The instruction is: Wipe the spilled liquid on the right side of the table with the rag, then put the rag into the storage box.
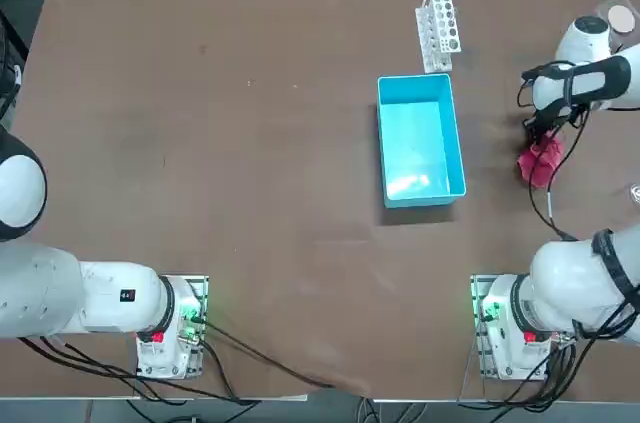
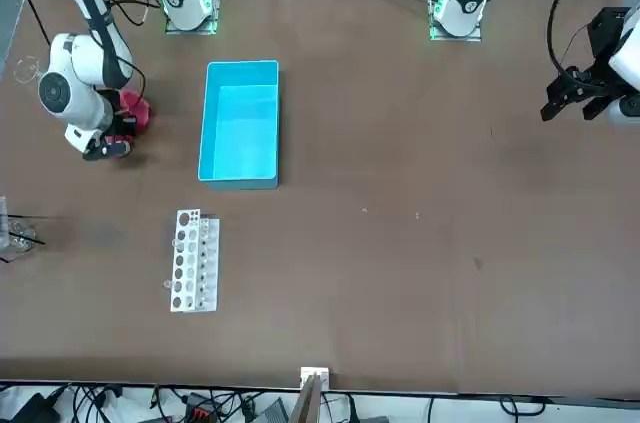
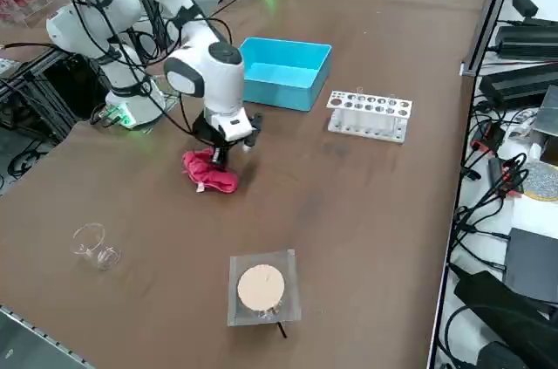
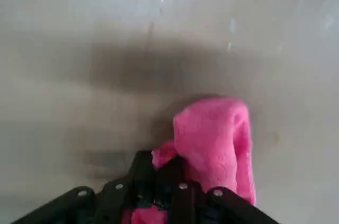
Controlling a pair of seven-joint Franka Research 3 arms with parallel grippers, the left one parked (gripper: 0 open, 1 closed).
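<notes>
The rag (image 1: pixel 540 162) is clamped in the right gripper (image 1: pixel 541 139) and pressed on the table (image 1: pixel 250 163) at the right edge of the top view; wiping is judged underway, though no spilled liquid can be made out. The storage box (image 1: pixel 420 140), at centre right, is seen empty, so stowing is left

- We cannot make out any spilled liquid on the table (image 1: pixel 250 193).
- The right gripper (image 4: pixel 159 181) blocks the rag's (image 4: pixel 212 139) lower folds; its fingertips sit buried in cloth.
</notes>
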